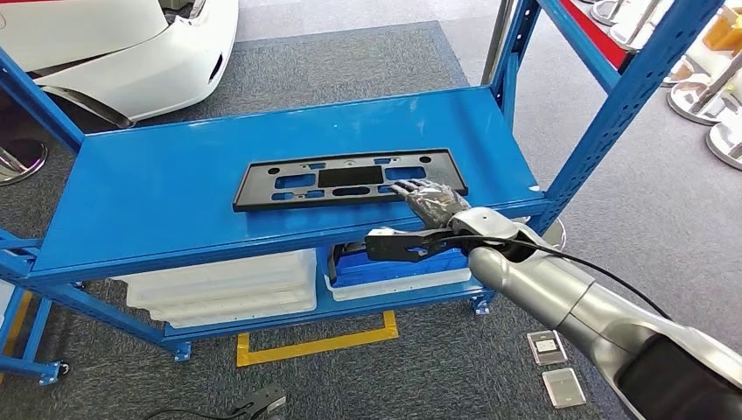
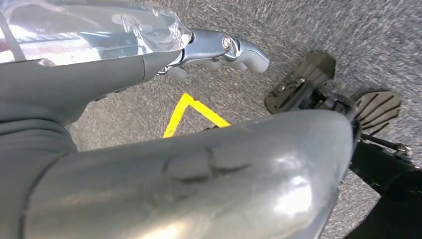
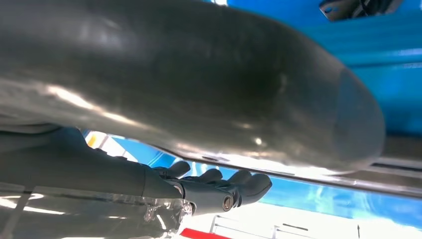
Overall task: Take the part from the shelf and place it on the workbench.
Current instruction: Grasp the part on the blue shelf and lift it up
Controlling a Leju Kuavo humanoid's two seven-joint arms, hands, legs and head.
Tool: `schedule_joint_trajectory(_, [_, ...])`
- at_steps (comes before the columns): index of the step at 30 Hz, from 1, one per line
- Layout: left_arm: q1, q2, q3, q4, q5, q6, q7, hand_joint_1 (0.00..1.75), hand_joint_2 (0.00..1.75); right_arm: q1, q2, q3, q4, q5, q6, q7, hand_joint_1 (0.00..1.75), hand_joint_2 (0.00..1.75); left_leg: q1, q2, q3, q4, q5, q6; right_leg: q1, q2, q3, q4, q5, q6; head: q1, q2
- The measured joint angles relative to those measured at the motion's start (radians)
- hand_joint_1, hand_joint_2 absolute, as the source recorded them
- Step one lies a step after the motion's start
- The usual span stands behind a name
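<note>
A: Since the coming grasp depends on where the part lies from the right robot hand (image 1: pixel 431 200), log that first. Where is it?

B: The black license plate frame (image 1: pixel 348 178) lies flat on the top deck of the blue shelf (image 1: pixel 157 188), near mid-deck. Its long axis runs roughly 9 to 3 o'clock in the head view, with the 3 o'clock end tipped slightly toward 2.

A: And the hand relative to it?

B: The right robot hand comes in from about 5 o'clock and sits at the frame's near right corner. Fingertips overlap that corner; the rest of the frame stretches off toward 9–10 o'clock from the hand.

A: Hand state?

B: Fingers extended forward, side by side, lying on or just over the frame's edge. Nothing pinched as far as I can see. Whether they press the plastic or hover, cannot tell.

A: Left side?

B: The left robot hand (image 2: pixel 219 52) hangs over grey carpet (image 2: pixel 308 25), fingers extended, holding nothing.

A: Judgement?

B: The right is the working hand. It stands at one end of a long part, so a lift from there would probably tilt.
</note>
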Motion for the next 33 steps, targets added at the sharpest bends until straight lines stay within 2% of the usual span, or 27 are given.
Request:
schedule_joint_trajectory(1, [0.0,0.0,0.0,-0.001,0.0,0.0,0.0,0.0,0.0,0.0,0.0,0.0,0.0,0.0,0.0,-0.001,0.0,0.0,0.001,0.0,-0.024,0.053,-0.026,-0.004,-0.001,0.0,0.004,-0.002,-0.002,-0.005,-0.008,0.0])
schedule_joint_trajectory(3, [0.001,0.0,0.0,-0.001,0.0,0.0,0.0,0.0,0.0,0.0,0.0,0.0,0.0,0.0,0.0,-0.002,0.0,0.0,0.001,0.001,-0.092,0.186,-0.074,-0.009,0.001,0.0,0.009,-0.002,-0.006,-0.01,-0.023,0.0])
schedule_joint_trajectory(4, [0.003,0.0,0.0,-0.001,0.0,0.0,0.0,0.0,0.0,0.001,0.0,0.0,0.0,0.0,0.0,-0.002,0.0,0.0,0.001,0.001,-0.12,0.23,-0.082,-0.009,0.002,0.0,0.01,-0.002,-0.008,-0.012,-0.028,0.0])
schedule_joint_trajectory(5, [0.004,0.0,0.0,-0.001,0.0,0.0,0.0,0.0,0.0,0.001,0.0,0.0,0.0,0.0,0.0,-0.002,0.0,0.0,0.001,0.001,-0.132,0.24,-0.071,-0.008,0.002,0.001,0.012,-0.002,-0.01,-0.012,-0.033,0.0])
schedule_joint_trajectory(6, [0.004,0.0,0.0,-0.001,0.0,0.0,0.0,0.0,0.0,0.001,0.0,0.0,0.0,0.0,0.0,-0.002,0.0,0.0,0.001,0.001,-0.124,0.21,-0.041,-0.006,0.003,0.002,0.016,-0.001,-0.012,-0.011,-0.037,0.0])
schedule_joint_trajectory(8, [0.004,0.0,0.0,-0.001,0.0,0.0,0.0,0.0,0.0,0.001,0.0,0.0,-0.001,0.0,0.0,-0.002,0.0,0.0,-0.002,0.0,-0.072,0.078,0.038,0.005,0.004,0.003,0.025,-0.001,-0.019,-0.007,-0.045,0.0])
schedule_joint_trajectory(9, [0.003,0.0,0.0,-0.001,0.0,0.0,0.0,0.0,0.0,0.001,0.0,0.0,-0.001,0.0,0.0,-0.002,0.0,0.0,-0.005,0.0,-0.046,0.016,0.062,0.011,0.005,0.003,0.027,0.0,-0.022,-0.003,-0.047,0.0])
schedule_joint_trajectory(10, [0.003,0.0,0.0,-0.001,0.0,0.0,0.0,0.0,0.0,0.001,0.0,0.0,-0.002,0.0,0.0,-0.002,0.0,0.0,-0.008,0.001,-0.03,-0.024,0.07,0.016,0.006,0.003,0.028,0.0,-0.024,0.001,-0.048,0.0])
schedule_joint_trajectory(11, [0.003,0.0,0.0,-0.001,0.0,0.0,0.0,0.0,0.0,0.001,0.0,0.0,-0.002,0.0,0.0,-0.002,0.0,0.0,-0.01,0.001,-0.024,-0.04,0.066,0.02,0.006,0.003,0.027,-0.001,-0.025,0.006,-0.048,0.0])
schedule_joint_trajectory(14, [0.003,0.0,0.0,-0.002,0.0,0.0,0.001,0.0,0.0,0.0,0.0,0.0,-0.002,0.0,0.0,-0.002,0.0,0.0,-0.007,0.001,-0.013,-0.057,0.065,0.032,0.004,0.0,0.026,0.006,-0.036,0.022,-0.041,0.0])
schedule_joint_trajectory(16, [0.001,0.0,0.0,-0.003,0.0,0.0,0.001,0.0,0.0,-0.002,-0.002,0.0,-0.002,0.0,0.0,-0.002,0.0,0.0,-0.003,0.001,-0.002,-0.068,0.069,0.043,0.004,-0.001,-0.006,0.079,-0.076,0.029,-0.03,0.0])
schedule_joint_trajectory(18, [0.001,0.0,0.0,-0.003,0.0,0.0,0.001,0.0,0.0,0.0,-0.003,0.0,-0.002,0.0,0.0,-0.002,0.0,0.0,-0.005,0.001,0.0,-0.068,0.067,0.05,0.003,-0.002,-0.076,0.21,-0.126,0.033,-0.018,0.0])
schedule_joint_trajectory(19, [0.002,0.0,0.0,-0.003,0.001,0.0,0.001,0.0,0.0,0.003,-0.003,0.0,-0.002,0.0,0.0,-0.002,0.0,0.0,-0.006,0.0,0.001,-0.067,0.065,0.051,0.002,-0.002,-0.106,0.259,-0.136,0.035,-0.013,0.0])
schedule_joint_trajectory(20, [0.003,0.0,0.0,-0.003,0.001,0.0,0.001,0.0,0.0,0.005,-0.004,0.0,-0.002,0.0,0.0,-0.002,0.0,0.0,-0.006,0.0,0.002,-0.066,0.063,0.051,0.001,-0.002,-0.121,0.274,-0.126,0.036,-0.008,0.0])
schedule_joint_trajectory(21, [0.004,0.0,0.0,-0.003,0.001,0.0,0.001,0.0,0.0,0.005,-0.005,0.0,-0.002,0.001,0.0,-0.002,0.0,0.0,-0.006,0.0,0.005,-0.063,0.059,0.05,0.0,-0.002,-0.118,0.252,-0.099,0.037,-0.002,0.0])
schedule_joint_trajectory(23, [0.004,0.0,0.0,-0.004,0.001,0.0,0.0,0.0,0.0,0.005,-0.005,0.0,-0.002,0.002,0.0,-0.002,0.0,0.0,-0.005,-0.001,0.012,-0.057,0.048,0.044,-0.002,-0.004,-0.068,0.128,-0.023,0.035,0.007,0.0])
schedule_joint_trajectory(24, [0.003,0.0,0.0,-0.004,0.001,0.0,-0.001,0.0,0.0,0.003,-0.005,0.0,-0.002,0.002,0.001,-0.002,0.0,0.0,-0.007,-0.001,0.014,-0.052,0.042,0.04,0.0,-0.005,-0.042,0.067,0.0,0.033,0.01,0.0])
schedule_joint_trajectory(25, [0.003,0.0,0.0,-0.004,0.002,0.0,-0.003,0.0,0.0,0.003,-0.005,0.0,-0.002,0.003,0.001,-0.002,0.0,0.0,-0.008,-0.001,0.013,-0.049,0.038,0.035,0.001,-0.005,-0.025,0.028,0.011,0.03,0.011,0.0])
schedule_joint_trajectory(28, [0.003,0.0,0.0,-0.004,0.002,0.001,-0.005,0.0,0.0,0.0,-0.006,0.0,-0.002,0.006,0.001,-0.002,0.0,0.0,-0.007,-0.001,0.012,-0.048,0.033,0.018,0.006,-0.002,-0.018,0.008,0.006,0.015,0.006,0.0])
schedule_joint_trajectory(30, [0.003,0.0,0.0,-0.004,0.002,0.001,-0.006,0.0,0.0,-0.005,-0.006,0.0,-0.002,0.008,0.001,-0.002,0.0,0.0,-0.006,-0.001,0.007,-0.024,0.014,0.007,0.003,-0.002,-0.01,-0.001,0.007,0.004,0.003,0.0])
schedule_joint_trajectory(31, [0.003,0.0,0.0,-0.004,0.002,0.0,-0.006,0.0,0.0,-0.007,-0.006,0.0,-0.002,0.009,0.0,-0.002,0.0,0.0,-0.005,0.0,-0.009,0.015,-0.008,0.002,0.001,-0.002,-0.005,-0.005,0.007,-0.001,-0.002,0.0])
schedule_joint_trajectory(33, [0.003,0.0,0.0,-0.004,0.001,0.0,-0.006,0.0,0.0,-0.009,-0.005,0.001,-0.002,0.009,0.0,-0.002,0.0,0.0,-0.003,0.0,-0.069,0.139,-0.063,-0.005,0.0,-0.003,0.001,-0.007,0.004,-0.008,-0.018,0.0])
